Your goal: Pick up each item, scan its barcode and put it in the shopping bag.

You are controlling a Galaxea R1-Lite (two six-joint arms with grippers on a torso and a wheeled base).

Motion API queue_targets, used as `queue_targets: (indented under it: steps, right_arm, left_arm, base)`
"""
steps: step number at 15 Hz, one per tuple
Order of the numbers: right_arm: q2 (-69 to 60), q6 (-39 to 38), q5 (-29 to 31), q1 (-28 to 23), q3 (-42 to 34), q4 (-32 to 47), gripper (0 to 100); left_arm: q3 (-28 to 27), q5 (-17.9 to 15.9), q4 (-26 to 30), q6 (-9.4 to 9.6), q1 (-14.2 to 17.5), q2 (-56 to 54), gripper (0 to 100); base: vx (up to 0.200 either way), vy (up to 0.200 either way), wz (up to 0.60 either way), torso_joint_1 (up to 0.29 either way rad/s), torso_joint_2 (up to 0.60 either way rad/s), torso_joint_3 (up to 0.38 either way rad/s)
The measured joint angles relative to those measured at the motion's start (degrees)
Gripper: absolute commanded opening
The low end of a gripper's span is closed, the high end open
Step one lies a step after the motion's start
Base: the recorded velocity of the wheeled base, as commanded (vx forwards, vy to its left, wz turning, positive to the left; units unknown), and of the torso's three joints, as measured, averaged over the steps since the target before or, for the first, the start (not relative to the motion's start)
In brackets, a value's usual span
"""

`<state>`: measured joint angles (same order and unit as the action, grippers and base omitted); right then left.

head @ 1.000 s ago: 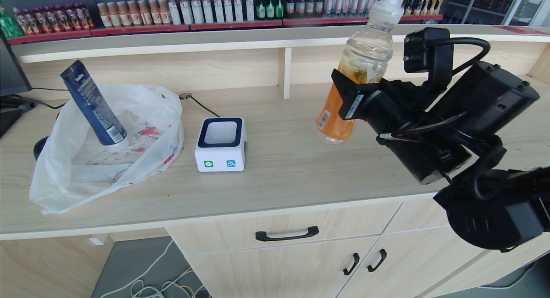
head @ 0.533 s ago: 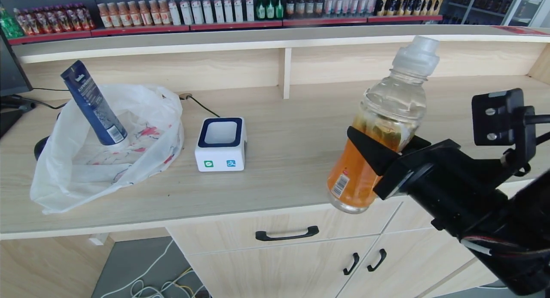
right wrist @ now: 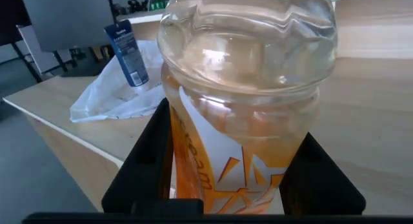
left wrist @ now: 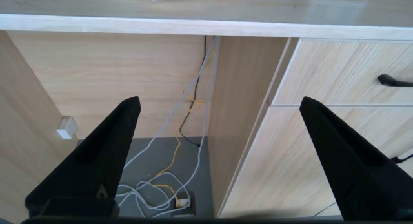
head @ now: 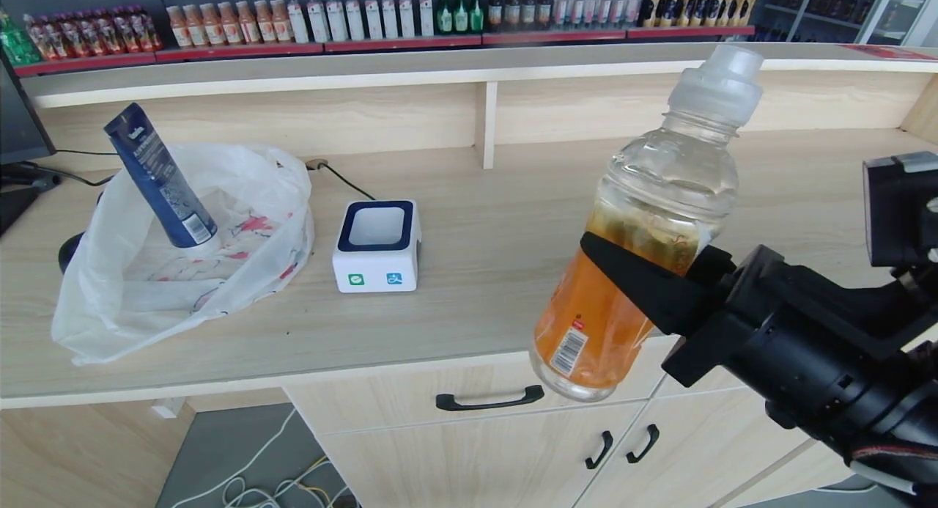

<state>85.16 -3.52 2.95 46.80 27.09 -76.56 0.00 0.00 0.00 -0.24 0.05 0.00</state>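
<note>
My right gripper (head: 648, 277) is shut on an orange drink bottle (head: 645, 222) with a clear top and a white cap. It holds the bottle tilted in the air over the counter's front edge, right of the scanner, with the barcode near the bottle's base. In the right wrist view the bottle (right wrist: 248, 108) stands between both black fingers (right wrist: 147, 169). The white scanner (head: 377, 245) with a blue-rimmed window sits mid-counter. The white plastic shopping bag (head: 242, 200) lies at the left with a blue tube (head: 157, 174) leaning in it. My left gripper (left wrist: 219, 159) is held open in front of the counter, at about the height of its top, facing the cabinet front.
The wooden counter (head: 484, 222) has a raised back ledge with a divider (head: 489, 123). A cable (head: 344, 179) runs behind the scanner. A dark monitor (head: 18, 119) stands far left. Drawer and door handles (head: 489, 400) lie under the front edge. Loose cables (left wrist: 168, 185) lie on the floor.
My right gripper has carried the bottle from the back right of the counter forward and closer to the camera, over the front edge. The bag, tube and scanner have stayed put.
</note>
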Motion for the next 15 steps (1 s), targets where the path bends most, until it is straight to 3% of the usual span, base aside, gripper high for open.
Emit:
queue_targets:
  steps: [4, 8, 15]
  right_arm:
    - [0.8, -7.9, -13.9, -0.2, 0.5, 0.0, 0]
    - [1.8, -13.7, -22.5, -0.2, 3.7, 0.1, 0]
    - [4.9, -20.5, -26.0, -0.3, 14.4, 0.1, 0]
  left_arm:
    - [0.0, 0.0, 0.0, 0.00, 0.0, 0.0, 100]
    - [0.0, 0.0, 0.0, 0.00, 0.0, 0.0, 100]
    - [0.0, 0.0, 0.0, 0.00, 0.0, 0.0, 100]
  base:
    - [0.000, 0.000, 0.00, 0.000, 0.00, 0.000]
    - [0.000, 0.000, 0.00, 0.000, 0.00, 0.000]
    - [0.000, 0.000, 0.00, 0.000, 0.00, 0.000]
